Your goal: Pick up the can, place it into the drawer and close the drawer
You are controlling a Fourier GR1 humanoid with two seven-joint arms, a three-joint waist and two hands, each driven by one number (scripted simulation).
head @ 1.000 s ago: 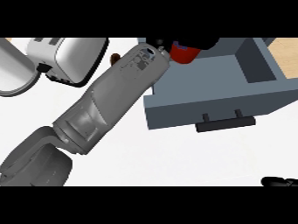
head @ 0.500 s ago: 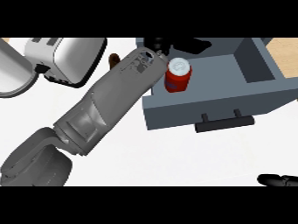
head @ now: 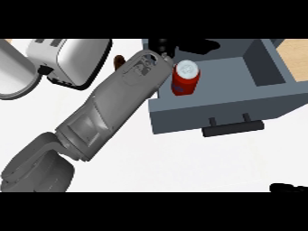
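Note:
The red can [head: 185,78] with a white top stands upright inside the open grey drawer [head: 230,106], near its left wall. My left forearm runs diagonally up from the lower left. Its black left hand [head: 198,45] hovers at the drawer's far end, just beyond the can, with fingers spread and not touching it. The view's upper edge cuts off part of the hand. Only a black sliver of my right hand [head: 295,187] shows at the bottom right corner. The drawer's black handle [head: 233,129] faces me.
A white toaster [head: 71,59] stands at the upper left, close beside my left forearm. A large pale cylinder [head: 5,67] stands further left. The white counter [head: 183,162] stretches in front of the drawer. A wooden surface [head: 306,58] shows to the drawer's right.
The can has left my left hand and now stands in the drawer, lower and nearer me than before. The hand has stayed at the drawer's far end.

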